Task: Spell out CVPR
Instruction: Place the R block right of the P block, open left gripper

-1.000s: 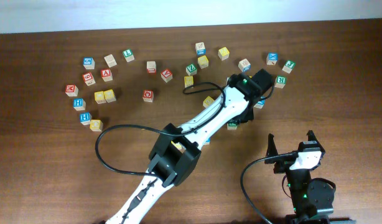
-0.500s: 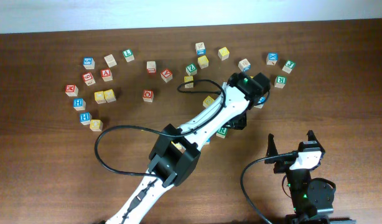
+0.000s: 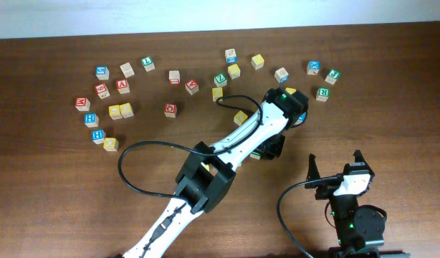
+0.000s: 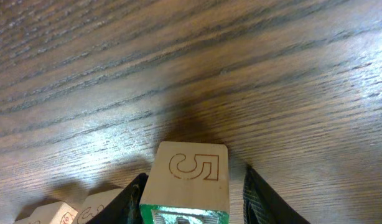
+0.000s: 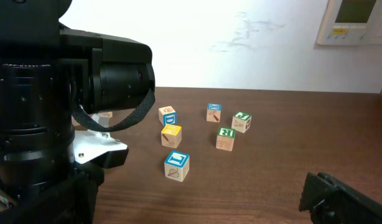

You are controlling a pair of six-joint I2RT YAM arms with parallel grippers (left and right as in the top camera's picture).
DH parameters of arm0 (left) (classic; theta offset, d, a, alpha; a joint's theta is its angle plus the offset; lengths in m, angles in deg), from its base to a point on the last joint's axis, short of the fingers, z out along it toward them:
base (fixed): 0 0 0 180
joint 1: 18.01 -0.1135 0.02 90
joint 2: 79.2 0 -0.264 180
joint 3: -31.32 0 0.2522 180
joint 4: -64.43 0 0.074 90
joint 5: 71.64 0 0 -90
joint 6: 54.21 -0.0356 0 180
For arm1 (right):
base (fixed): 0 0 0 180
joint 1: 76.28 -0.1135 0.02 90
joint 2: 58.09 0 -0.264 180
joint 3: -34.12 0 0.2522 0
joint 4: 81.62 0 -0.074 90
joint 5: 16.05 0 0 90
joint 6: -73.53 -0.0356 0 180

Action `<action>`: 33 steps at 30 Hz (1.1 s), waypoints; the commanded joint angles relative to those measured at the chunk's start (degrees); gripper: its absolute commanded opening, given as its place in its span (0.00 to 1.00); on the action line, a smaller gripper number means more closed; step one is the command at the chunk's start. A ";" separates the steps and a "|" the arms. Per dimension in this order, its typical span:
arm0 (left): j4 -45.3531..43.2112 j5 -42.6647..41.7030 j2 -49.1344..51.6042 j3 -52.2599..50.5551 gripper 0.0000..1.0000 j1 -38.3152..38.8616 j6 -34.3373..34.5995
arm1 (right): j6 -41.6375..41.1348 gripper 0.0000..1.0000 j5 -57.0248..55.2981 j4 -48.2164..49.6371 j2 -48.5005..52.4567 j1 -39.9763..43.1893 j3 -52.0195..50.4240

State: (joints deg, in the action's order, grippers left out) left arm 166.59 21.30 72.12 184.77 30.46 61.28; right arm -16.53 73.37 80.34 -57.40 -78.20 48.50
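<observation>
The left gripper (image 4: 191, 208) has a pale wooden letter block (image 4: 192, 174) between its two open fingers. One face carries an engraved outline character, and the adjoining face has a green border. From overhead, the letter block lies near the yellow block (image 3: 240, 117), on the robot's side of it; the right gripper (image 3: 335, 163), well apart from the yellow block, has its fingers spread wide.

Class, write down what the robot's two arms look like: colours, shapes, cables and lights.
The left arm has white links, boxy black joint housings, a green light near the wrist and a loose black cable looping beside it. The right arm is mostly black with one white link, its own black cable and a green light; its gripper is black too.
</observation>
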 commanded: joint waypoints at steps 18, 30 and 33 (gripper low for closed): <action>4.74 -7.56 0.72 -0.11 0.25 0.13 25.51 | -0.17 0.98 -0.09 -0.42 -0.37 -0.26 -0.31; 5.79 -4.96 0.72 -0.11 0.27 -1.40 35.28 | -0.17 0.98 -0.11 -0.42 -0.37 -0.26 -0.31; 6.67 -4.46 0.72 -0.11 0.28 -1.40 33.38 | -0.17 0.98 -0.11 -0.42 -0.37 -0.26 -0.31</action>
State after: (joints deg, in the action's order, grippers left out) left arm 172.80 15.44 72.21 184.77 29.30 95.42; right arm -16.48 73.37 80.34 -57.40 -78.22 48.50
